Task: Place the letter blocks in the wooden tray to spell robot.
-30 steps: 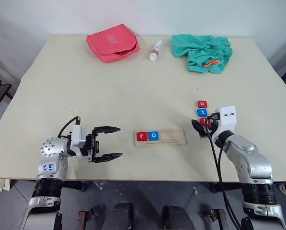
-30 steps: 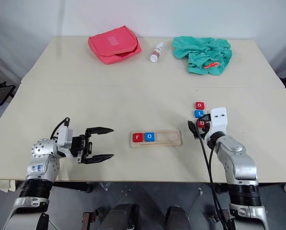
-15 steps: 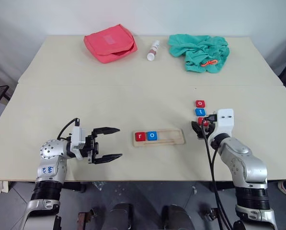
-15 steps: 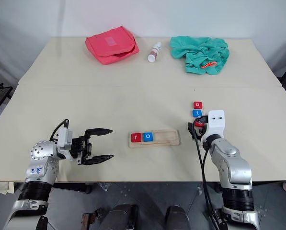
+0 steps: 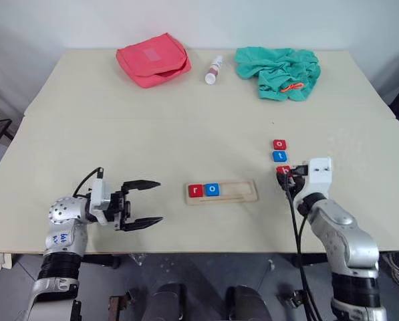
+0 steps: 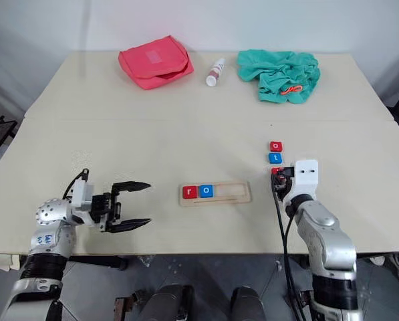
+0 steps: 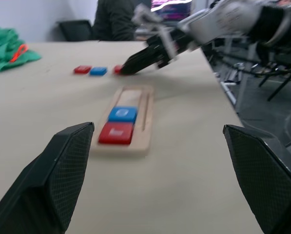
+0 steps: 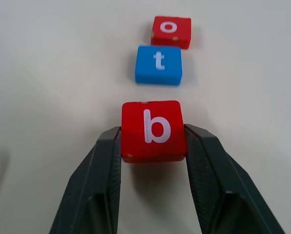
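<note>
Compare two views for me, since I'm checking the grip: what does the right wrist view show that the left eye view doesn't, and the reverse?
Right wrist view alone: the white b on the red block, pinched between the right tool's fingers.
Left eye view alone: the wooden tray holding the red r block and blue o block, and the open left tool.
Both: the blue t block and red o block on the table.

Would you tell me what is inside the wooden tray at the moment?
The wooden tray holds a red r block and a blue o block at its left end; the rest shows bare wood. Nothing covers it.
</note>
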### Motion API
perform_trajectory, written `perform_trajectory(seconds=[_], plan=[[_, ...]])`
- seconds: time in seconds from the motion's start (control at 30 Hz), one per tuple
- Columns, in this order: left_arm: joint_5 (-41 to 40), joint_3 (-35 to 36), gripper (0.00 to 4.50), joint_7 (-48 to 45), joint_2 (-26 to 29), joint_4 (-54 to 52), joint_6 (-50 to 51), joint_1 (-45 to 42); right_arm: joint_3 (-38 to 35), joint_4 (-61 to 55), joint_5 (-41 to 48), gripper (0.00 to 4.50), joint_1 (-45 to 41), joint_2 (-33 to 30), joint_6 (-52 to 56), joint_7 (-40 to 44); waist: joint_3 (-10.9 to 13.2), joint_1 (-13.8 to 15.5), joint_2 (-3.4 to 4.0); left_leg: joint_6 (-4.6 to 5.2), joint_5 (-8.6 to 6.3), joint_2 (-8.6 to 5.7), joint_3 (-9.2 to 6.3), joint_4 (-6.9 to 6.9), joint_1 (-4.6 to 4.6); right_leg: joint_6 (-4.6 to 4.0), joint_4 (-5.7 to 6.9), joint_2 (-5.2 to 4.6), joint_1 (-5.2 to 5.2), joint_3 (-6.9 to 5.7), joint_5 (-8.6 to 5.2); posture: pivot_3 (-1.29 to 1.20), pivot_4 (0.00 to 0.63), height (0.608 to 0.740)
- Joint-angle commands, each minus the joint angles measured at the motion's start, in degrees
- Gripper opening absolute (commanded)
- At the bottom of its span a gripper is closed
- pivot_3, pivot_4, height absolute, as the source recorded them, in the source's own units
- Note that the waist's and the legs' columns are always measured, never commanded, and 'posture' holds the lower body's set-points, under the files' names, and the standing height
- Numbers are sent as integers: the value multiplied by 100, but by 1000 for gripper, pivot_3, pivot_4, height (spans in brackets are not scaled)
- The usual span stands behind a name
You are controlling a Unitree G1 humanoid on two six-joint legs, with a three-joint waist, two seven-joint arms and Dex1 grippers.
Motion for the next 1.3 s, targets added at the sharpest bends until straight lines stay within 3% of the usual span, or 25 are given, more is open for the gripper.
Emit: perform_trajectory(seconds=[0.03, 0.33, 0.63, 0.73, 1.03, 1.13, 1.3], plan=[[-114, 102, 4500, -505, 124, 276, -285, -80, -148, -933, 177, 1456, 427, 2, 340, -58, 0, 3, 0, 0, 0, 0, 2, 0, 0, 0, 0, 0, 0, 2, 0, 0, 150, 740], [-78, -14, 4500, -485, 62, 673, -450, -443, -127, -1232, 301, 1456, 704, 247, 536, -169, -1, 0, -1, 0, 0, 1, 14, 3, 1, 0, 3, 1, -7, 11, 0, 0, 150, 740], [-128, -100, 4500, -488, 28, 625, -445, -531, -172, -1359, 395, 4468, 788, 98, 349, 109, -1, -3, -1, 0, 0, 1, 17, 2, 1, 0, 6, 1, -11, 13, 0, 0, 150, 740], [-143, -103, 4500, -484, 38, 583, -428, -514, -206, -1495, 609, 4468, 840, -401, 387, 703, -1, 2, -1, 0, 0, 0, 17, 2, 0, 0, 5, 0, -11, 14, 0, 0, 150, 740], [-189, -100, 4500, -426, 3, 409, -439, -359, -35, -282, 452, 4468, 674, -3097, -943, 3649, -3, 5, -6, 2, -1, 2, 28, 4, 1, 0, -5, 0, -5, 14, 0, 0, 150, 740], [-207, -103, 4500, -404, -16, 326, -445, -280, 236, 365, 203, 4468, 374, -3528, -1627, 4341, -3, 4, -7, 3, -1, 4, 32, 5, 1, 0, -6, 0, -6, 13, 0, 0, 150, 740], [-233, -113, 4500, -307, -86, 117, -458, -102, 1201, 2189, -515, 4468, -1007, -3898, -3003, 5713, -2, -13, -8, 4, 0, 6, 38, 10, 1, 0, -9, -2, -5, 11, 0, 0, 150, 740]])
